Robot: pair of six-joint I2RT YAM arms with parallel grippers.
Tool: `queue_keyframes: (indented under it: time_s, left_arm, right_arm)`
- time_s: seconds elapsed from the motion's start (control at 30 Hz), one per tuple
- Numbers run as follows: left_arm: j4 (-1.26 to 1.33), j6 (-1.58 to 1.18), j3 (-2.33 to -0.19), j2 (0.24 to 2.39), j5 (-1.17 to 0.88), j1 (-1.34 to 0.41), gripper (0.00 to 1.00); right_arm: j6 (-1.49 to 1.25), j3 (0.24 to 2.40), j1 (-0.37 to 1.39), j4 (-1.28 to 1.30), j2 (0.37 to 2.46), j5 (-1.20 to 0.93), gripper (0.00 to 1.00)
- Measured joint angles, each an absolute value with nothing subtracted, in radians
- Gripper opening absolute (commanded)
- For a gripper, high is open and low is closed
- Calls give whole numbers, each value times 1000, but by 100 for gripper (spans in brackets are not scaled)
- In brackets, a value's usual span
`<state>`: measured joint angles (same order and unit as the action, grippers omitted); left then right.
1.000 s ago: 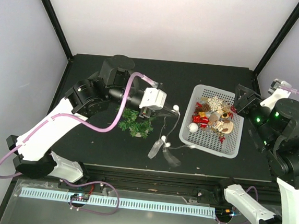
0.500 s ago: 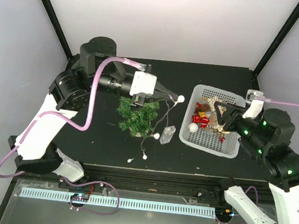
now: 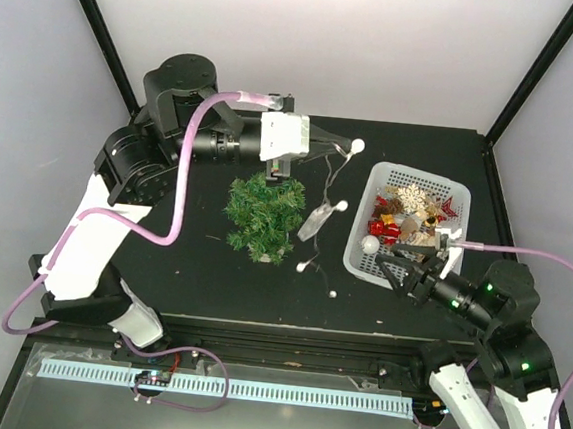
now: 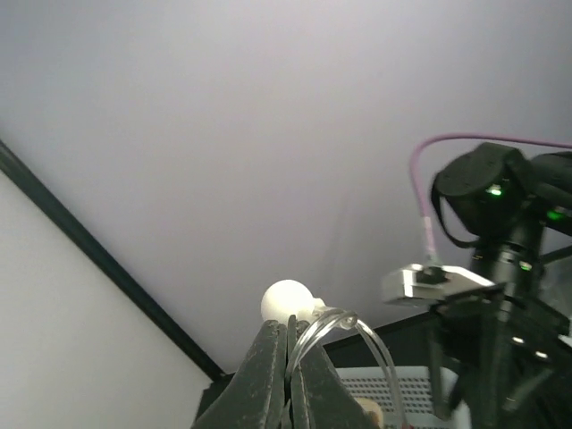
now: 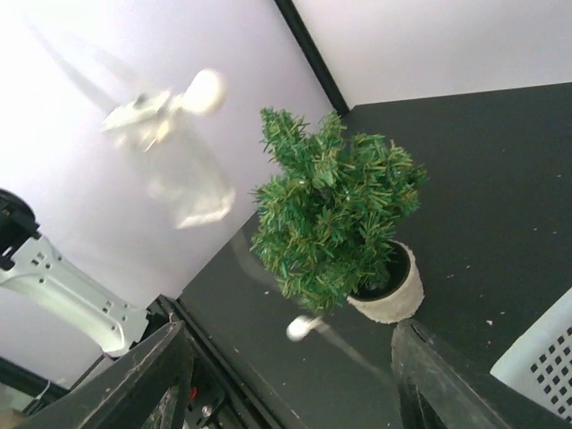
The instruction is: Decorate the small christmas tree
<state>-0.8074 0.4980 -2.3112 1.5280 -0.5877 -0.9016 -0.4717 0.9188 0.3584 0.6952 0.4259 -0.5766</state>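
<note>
Raised higher, left hand (image 3: 344, 145) pinches light string (image 3: 326, 185) — beside small christmas tree (image 3: 265, 213).

Centre frame, the small christmas tree (image 3: 264, 216) stands on the table (image 3: 182, 266). To its right sits the basket (image 3: 365, 213), ornaments (image 3: 406, 220) piled inside. Between them the light string (image 3: 316, 222) dangles from the left gripper (image 3: 345, 146), up top.

No writing, label, brand, number or sign can be read in any view. Nothing legible stands on the small christmas tree (image 3: 264, 216), and nothing on the white basket (image 3: 357, 251) to its right.
</note>
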Motion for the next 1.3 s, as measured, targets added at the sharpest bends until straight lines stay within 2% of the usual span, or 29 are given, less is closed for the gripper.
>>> queue_keyframes:
  time_s: [0.2,0.53,0.97,1.3]
  left_arm:
    - [-767,552,-2342,1571,-434,-948,2]
    - [-688,730,-2342,1633,-82,-1055,2]
    - [-710,798,-2358,1658,-27,-1062,2]
    - [-780,889,-2452,1819,231,-1105,2]
  right_arm:
    - [-449,875,358,694,403,-596,63]
    - [-382,919,358,756,536,-418,63]
    - [-355,989,361,712,580,-519,60]
    - [-342,1036,371,838,719,-234,60]
